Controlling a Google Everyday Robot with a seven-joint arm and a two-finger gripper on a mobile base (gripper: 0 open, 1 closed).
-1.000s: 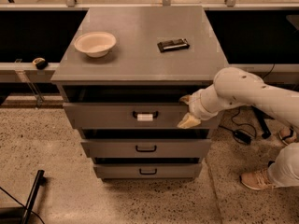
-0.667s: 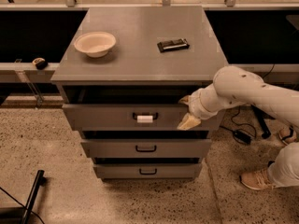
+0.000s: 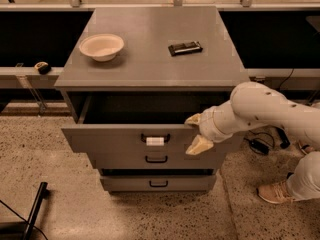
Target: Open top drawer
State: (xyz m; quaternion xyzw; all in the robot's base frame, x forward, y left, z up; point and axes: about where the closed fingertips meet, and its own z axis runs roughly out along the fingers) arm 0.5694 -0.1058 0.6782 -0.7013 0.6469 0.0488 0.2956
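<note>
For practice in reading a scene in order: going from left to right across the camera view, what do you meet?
Small dark object at far left → bowl → white tag on the top drawer handle → gripper at the drawer front's right end → tan shoe.

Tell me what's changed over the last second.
The top drawer has slid further out toward the camera, and the gripper at its right front edge has come out with it. The bowl, the dark item on top and the lower drawers stayed put.
</note>
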